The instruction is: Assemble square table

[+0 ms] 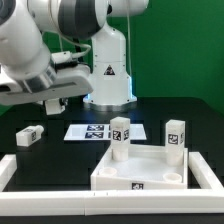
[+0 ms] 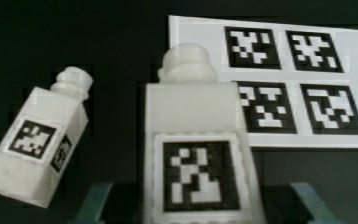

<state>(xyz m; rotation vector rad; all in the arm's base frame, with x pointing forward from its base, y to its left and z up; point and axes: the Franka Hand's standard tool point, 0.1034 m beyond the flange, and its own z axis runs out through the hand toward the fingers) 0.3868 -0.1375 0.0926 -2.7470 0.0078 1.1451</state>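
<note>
The white square top (image 1: 146,172) lies tray-like at the front of the exterior view. Two tagged white legs (image 1: 119,136) (image 1: 175,134) stand upright at its far corners. A third leg (image 1: 30,135) lies on the black table at the exterior view's left. It also shows in the wrist view (image 2: 41,138), tilted. A fourth leg (image 2: 195,140) is held beside it, tag up, between my fingers (image 2: 101,200). They press on each side of it. My gripper (image 2: 202,196) is closed on this leg. In the exterior view the gripper (image 1: 55,102) hangs above the table and this fourth leg shows as a white block just below the gripper.
The marker board (image 1: 95,131) lies behind the square top, and in the wrist view (image 2: 286,72) it is just beyond the two loose legs. A low white border rail (image 1: 8,172) runs along the front and side. The robot base (image 1: 108,70) stands at the back.
</note>
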